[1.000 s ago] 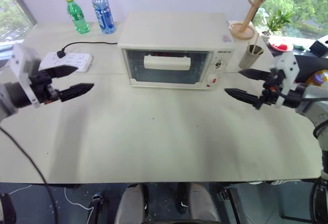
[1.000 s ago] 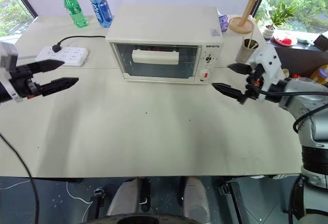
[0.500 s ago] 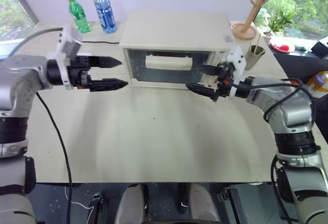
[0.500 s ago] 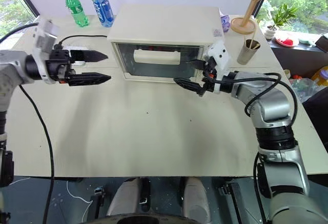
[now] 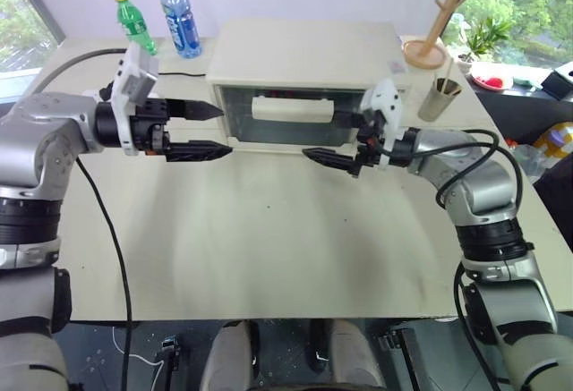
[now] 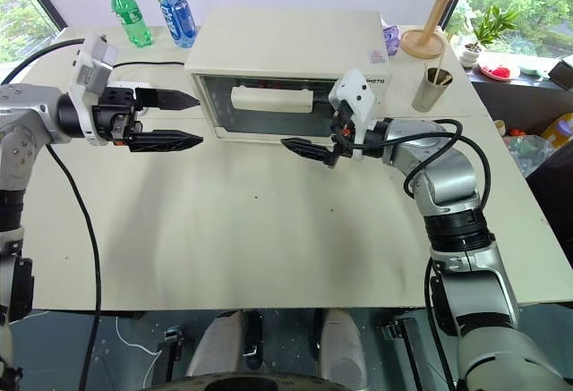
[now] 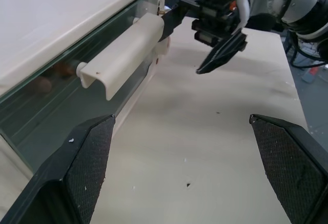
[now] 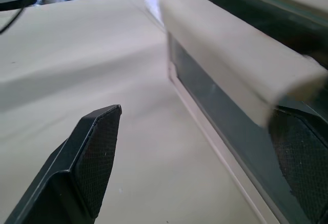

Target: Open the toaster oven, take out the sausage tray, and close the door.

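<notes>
I had the oven point(image 5: 304, 82) at upper centre of the frame, door point(image 5: 293, 115) shut, tray inside (only brownish shapes showed through the glass in the left wrist view). My right gripper point(image 5: 336, 143) stood wide open at the right end of the handle point(image 5: 291, 108), one finger just under it, holding nothing. My left gripper point(image 5: 213, 131) hung open and empty at the oven's left edge. I judged the handle stiff, smooth and easy to hook from above; the glass door should swing down lightly, yet the light oven might slide.
</notes>
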